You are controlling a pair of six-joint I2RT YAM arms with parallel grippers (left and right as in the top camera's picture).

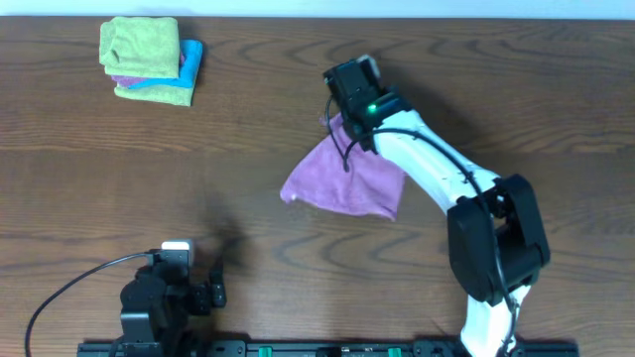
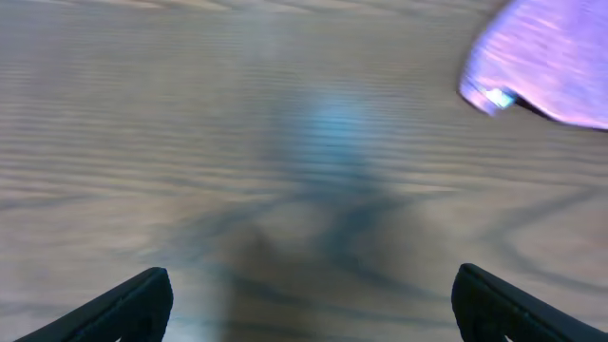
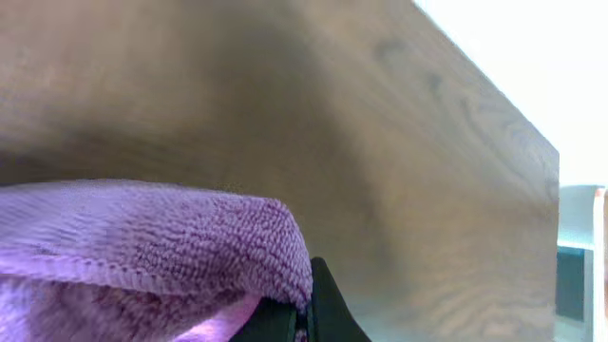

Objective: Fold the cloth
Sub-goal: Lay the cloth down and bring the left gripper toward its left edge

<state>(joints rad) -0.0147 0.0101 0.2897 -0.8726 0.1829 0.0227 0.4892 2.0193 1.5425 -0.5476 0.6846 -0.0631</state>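
The lilac cloth (image 1: 342, 180) sits a little toward 3 o'clock of the middle of the dark wooden bench (image 1: 119, 178), drawn into a rough triangle. Its narrow top points to 12 o'clock and its wide lower edge runs from 9 o'clock down toward 4 o'clock. The right hand (image 1: 340, 121) is at that narrow top, its fingers pressed together and pinching a folded-over edge of the terry. In the right wrist view the looped pile curls over the dark fingertips (image 3: 318, 309), with bare wood behind. The white right arm (image 1: 437, 164) slants from the cloth back toward its base at 5 o'clock and covers part of the cloth's 3 o'clock side. Whether the cloth's lower edge rests on the bench or hangs just over it cannot be told. The left hand (image 1: 215, 290) is low at 7 o'clock, well apart from the cloth, its two fingers spread wide with nothing between them. Its own camera shows a corner of the cloth with a small white tag (image 2: 494, 97) at about 2 o'clock. Far off at 10 o'clock lies a stack of other folded cloths, a lime-green cloth (image 1: 139, 45) on top and a blue cloth (image 1: 191, 59) showing at its 3 o'clock side.
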